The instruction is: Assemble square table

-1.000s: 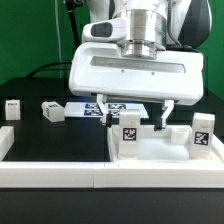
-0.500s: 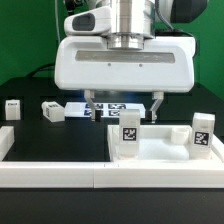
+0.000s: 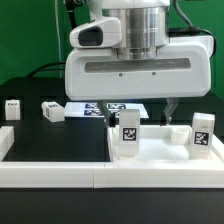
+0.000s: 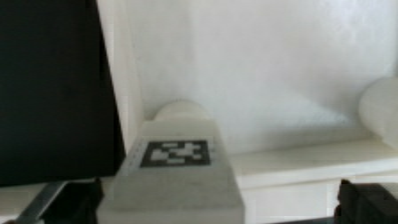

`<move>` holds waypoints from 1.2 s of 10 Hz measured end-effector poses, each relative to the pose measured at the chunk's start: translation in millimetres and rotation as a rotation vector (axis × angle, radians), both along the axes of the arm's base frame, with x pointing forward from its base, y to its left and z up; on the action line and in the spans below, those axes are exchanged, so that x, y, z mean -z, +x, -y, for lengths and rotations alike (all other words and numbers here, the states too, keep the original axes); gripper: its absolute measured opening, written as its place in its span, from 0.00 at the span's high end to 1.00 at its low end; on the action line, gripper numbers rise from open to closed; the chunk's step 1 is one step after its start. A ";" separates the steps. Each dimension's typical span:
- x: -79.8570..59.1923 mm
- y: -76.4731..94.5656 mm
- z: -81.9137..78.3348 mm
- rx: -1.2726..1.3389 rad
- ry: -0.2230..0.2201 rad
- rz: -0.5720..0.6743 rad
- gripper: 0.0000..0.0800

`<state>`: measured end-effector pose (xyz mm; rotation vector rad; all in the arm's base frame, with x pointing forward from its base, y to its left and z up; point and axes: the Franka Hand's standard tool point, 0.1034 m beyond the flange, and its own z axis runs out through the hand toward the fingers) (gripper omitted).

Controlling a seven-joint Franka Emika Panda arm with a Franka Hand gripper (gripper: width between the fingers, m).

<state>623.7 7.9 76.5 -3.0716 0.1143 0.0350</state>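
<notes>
The square table's white panel (image 3: pixel 165 150) lies at the exterior view's front right, with two tagged white legs standing on it: one at its left corner (image 3: pixel 129 135), one at its right (image 3: pixel 203 135). My gripper (image 3: pixel 137 112) hangs low over the left leg, and one dark finger (image 3: pixel 170 108) shows to that leg's right. In the wrist view the tagged leg (image 4: pixel 178 160) stands between my gripper's (image 4: pixel 214 205) dark fingertips (image 4: pixel 365 200) with gaps on both sides; the jaws are open. The panel (image 4: pixel 267 90) fills the background.
Two loose tagged legs (image 3: pixel 12 108) (image 3: pixel 52 111) lie on the black table at the exterior view's left. The marker board (image 3: pixel 100 108) lies behind the panel. The long low white border rail (image 3: pixel 60 178) runs along the front. A small round white piece on the panel shows at the wrist view's edge (image 4: pixel 382 105).
My gripper shifted toward the exterior view's left, then back to the right, and now looms larger. The panel and legs have not moved.
</notes>
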 end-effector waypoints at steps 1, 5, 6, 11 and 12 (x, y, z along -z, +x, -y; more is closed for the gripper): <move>0.4 -0.2 0.0 0.000 0.000 -0.001 0.19; 0.6 -0.2 -0.1 0.017 0.000 -0.002 0.64; 0.6 -0.3 -0.1 0.020 0.000 -0.002 0.64; 3.9 0.2 1.2 0.495 -0.004 -0.012 0.64; 4.2 0.0 1.9 0.658 0.013 -0.021 0.64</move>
